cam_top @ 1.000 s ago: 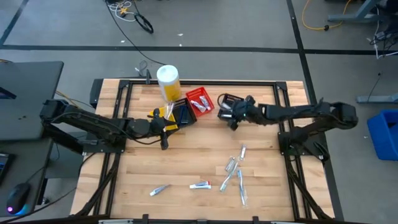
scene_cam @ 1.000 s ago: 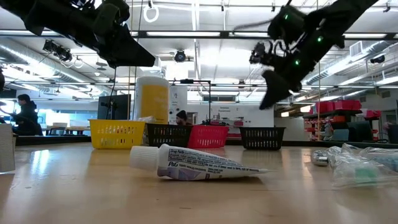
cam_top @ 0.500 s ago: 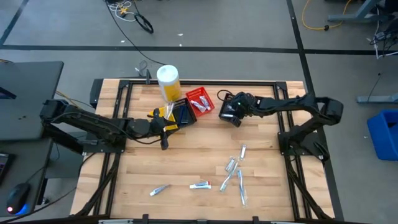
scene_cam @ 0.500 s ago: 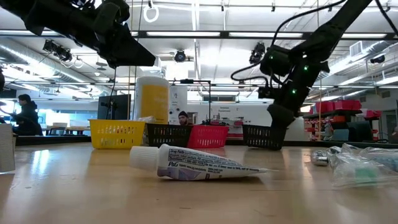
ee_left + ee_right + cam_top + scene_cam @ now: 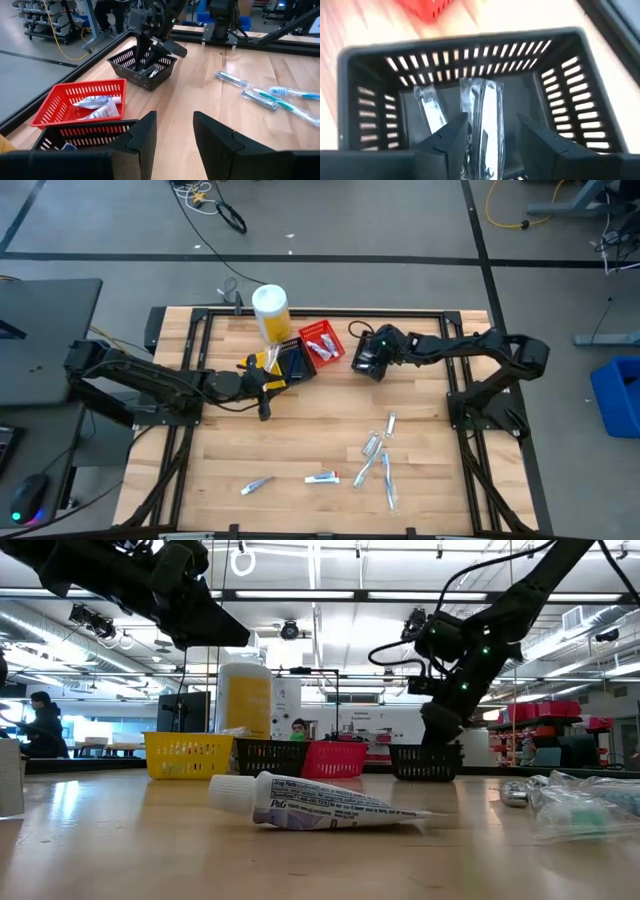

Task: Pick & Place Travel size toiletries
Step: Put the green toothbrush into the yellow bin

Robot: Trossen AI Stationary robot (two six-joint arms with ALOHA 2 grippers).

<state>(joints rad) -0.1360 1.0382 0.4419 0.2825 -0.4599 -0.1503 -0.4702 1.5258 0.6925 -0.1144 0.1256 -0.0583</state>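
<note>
My right gripper (image 5: 490,122) stands open over the black basket (image 5: 470,55), fingers pointing down into it. A silvery packet (image 5: 482,105) lies on the basket floor between the fingers, and another packet (image 5: 431,107) lies beside it. In the high view the right gripper (image 5: 366,362) covers that basket (image 5: 357,340) at the far middle. Several toiletries (image 5: 375,450) lie loose on the near right of the table, with a white tube (image 5: 310,805) and a packet (image 5: 256,485) nearer the front. My left gripper (image 5: 175,117) hangs open with nothing between its fingers, beside the yellow basket (image 5: 262,363).
A red basket (image 5: 80,100) holding white tubes stands left of the black one, next to a second black basket (image 5: 295,366). A tall yellow canister (image 5: 270,310) with a white lid stands at the far edge. Toothbrushes (image 5: 280,100) lie on the bare wood.
My right gripper has swung a little toward the table's far left and sunk down over the black basket, its arm turning with it. The left arm has kept still.
</note>
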